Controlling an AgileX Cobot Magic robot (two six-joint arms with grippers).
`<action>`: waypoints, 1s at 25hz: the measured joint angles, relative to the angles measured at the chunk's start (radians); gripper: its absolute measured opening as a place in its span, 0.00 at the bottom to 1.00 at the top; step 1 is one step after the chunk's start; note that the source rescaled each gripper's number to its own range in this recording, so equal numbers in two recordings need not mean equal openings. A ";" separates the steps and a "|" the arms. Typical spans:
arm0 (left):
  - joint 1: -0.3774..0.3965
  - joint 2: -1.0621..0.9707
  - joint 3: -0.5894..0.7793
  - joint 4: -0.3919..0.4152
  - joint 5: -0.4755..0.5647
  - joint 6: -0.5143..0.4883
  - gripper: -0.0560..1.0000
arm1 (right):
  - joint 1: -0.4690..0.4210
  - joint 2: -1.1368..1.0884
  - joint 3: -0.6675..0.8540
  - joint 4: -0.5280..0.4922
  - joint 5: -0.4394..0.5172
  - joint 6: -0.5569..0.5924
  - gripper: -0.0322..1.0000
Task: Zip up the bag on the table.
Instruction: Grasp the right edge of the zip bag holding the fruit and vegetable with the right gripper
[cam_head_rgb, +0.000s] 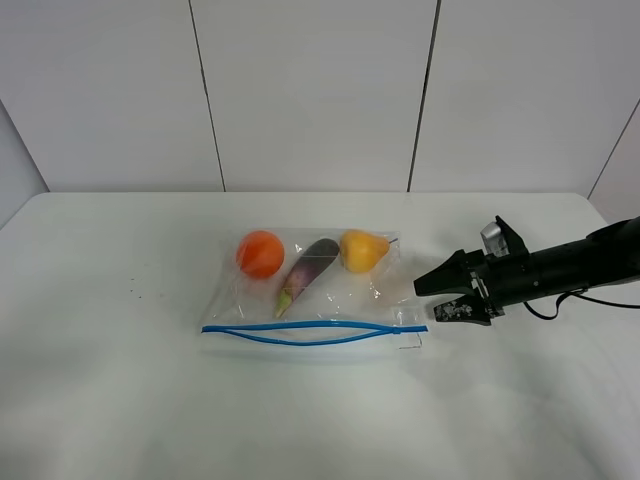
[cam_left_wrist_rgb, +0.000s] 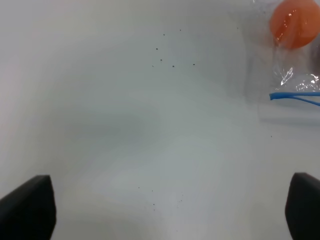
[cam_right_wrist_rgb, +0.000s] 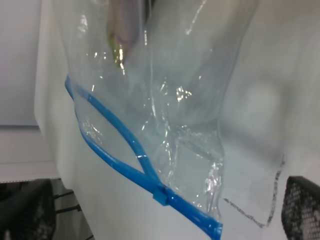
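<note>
The clear plastic bag (cam_head_rgb: 315, 290) lay flat near the middle of the white counter (cam_head_rgb: 120, 380), with its blue zipper strip (cam_head_rgb: 310, 332) along the near edge. Inside, an orange (cam_head_rgb: 260, 253), a purple eggplant (cam_head_rgb: 308, 268) and a yellow pear (cam_head_rgb: 362, 250) sat in a row toward the far side. The two blue tracks bowed apart across most of their length and met at the left end and again near the right end, where the right wrist view showed a small blue slider (cam_right_wrist_rgb: 160, 196). The right gripper (cam_head_rgb: 445, 297) hung low over the counter just beside the bag's right end, apart from it, its fingers spread wide and holding nothing. The left gripper (cam_left_wrist_rgb: 165, 207) was likewise spread wide and empty over bare counter, with the orange and the left tip of the zipper strip at the edge of its wrist view.
</note>
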 joint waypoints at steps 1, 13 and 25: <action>0.000 0.000 0.000 0.000 0.000 0.000 1.00 | 0.013 0.001 0.000 0.003 -0.007 0.000 1.00; 0.000 0.000 0.000 0.000 0.000 0.000 1.00 | 0.123 0.044 0.000 0.076 -0.047 -0.016 1.00; 0.000 0.000 0.000 0.000 0.000 0.000 1.00 | 0.131 0.053 0.000 0.147 -0.045 -0.045 1.00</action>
